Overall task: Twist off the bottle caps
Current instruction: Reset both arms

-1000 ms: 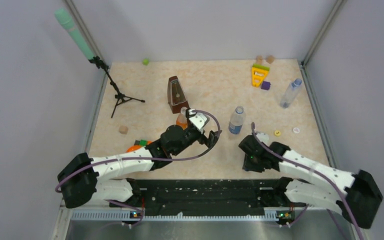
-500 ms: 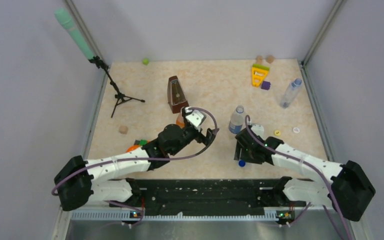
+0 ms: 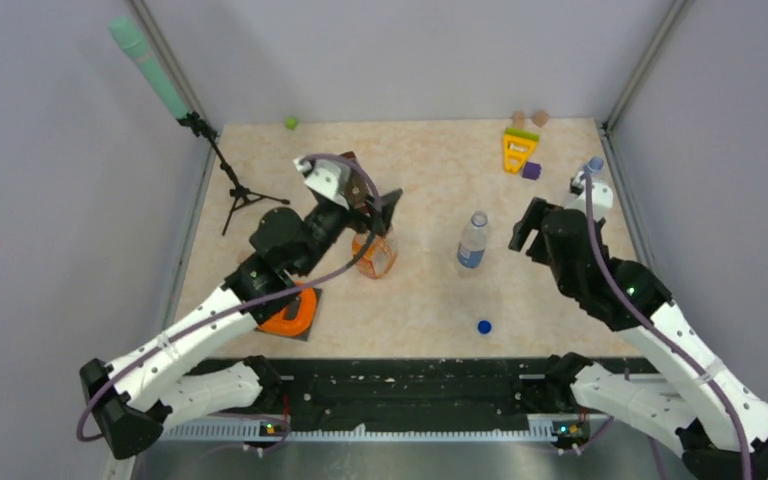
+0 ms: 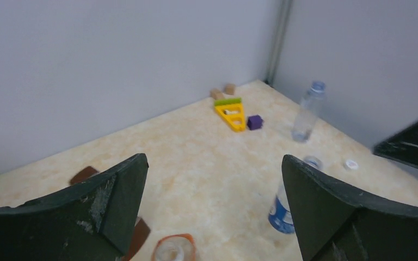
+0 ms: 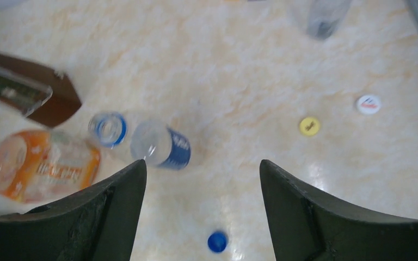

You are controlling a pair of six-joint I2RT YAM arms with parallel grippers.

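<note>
The blue cap [image 3: 484, 326] lies loose on the table near the front, seen below my right gripper [image 5: 202, 163] as blue cap [image 5: 217, 241]. That gripper [image 3: 526, 228] hangs open and empty, high over the table. The yellow cap [image 5: 309, 126] and white cap [image 5: 368, 104] lie to the right. The blue-label bottle [image 3: 473, 240] stands upright with an open mouth. My left gripper [image 3: 378, 212] is raised above the squat orange bottle [image 3: 373, 255], wide open and empty [image 4: 213, 159]. The slim bottle [image 4: 307, 111] stands at the far right.
A brown metronome [image 5: 32, 92] stands behind the orange bottle. A microphone stand [image 3: 235, 190] is at the back left and an orange disc [image 3: 288, 313] at the front left. A yellow toy [image 3: 518, 148], purple block [image 3: 531, 171] and wooden blocks [image 3: 530, 118] sit at the back right.
My right gripper opened and left the blue cap on the table, then rose toward the back right. The left arm lifted up and back from beside the orange bottle.
</note>
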